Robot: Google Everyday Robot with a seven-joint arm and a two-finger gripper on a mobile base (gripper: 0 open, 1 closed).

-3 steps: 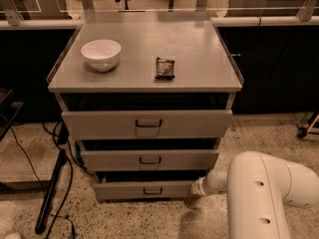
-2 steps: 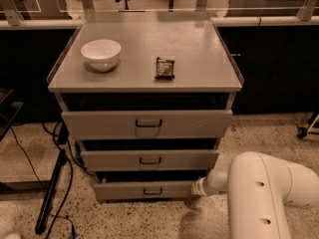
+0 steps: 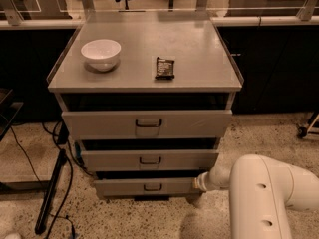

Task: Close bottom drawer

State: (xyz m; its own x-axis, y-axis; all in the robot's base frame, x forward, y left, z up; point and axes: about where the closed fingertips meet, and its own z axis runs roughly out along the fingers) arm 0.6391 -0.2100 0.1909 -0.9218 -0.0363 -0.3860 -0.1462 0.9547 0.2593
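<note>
The bottom drawer (image 3: 149,187) is the lowest of three grey drawers, with a shallow front and a small dark loop handle (image 3: 152,186). It stands slightly pulled out, with a dark gap above its front. My white arm (image 3: 264,193) reaches in from the lower right. My gripper (image 3: 199,182) is at the right end of the bottom drawer's front, touching or nearly touching it. Only the wrist end shows; the fingers are hidden.
The middle drawer (image 3: 149,160) and top drawer (image 3: 147,123) also stand a little open. On the cabinet top (image 3: 199,59) sit a white bowl (image 3: 100,54) and a dark snack packet (image 3: 164,67). Cables and a black stand leg (image 3: 52,190) lie on the floor at left.
</note>
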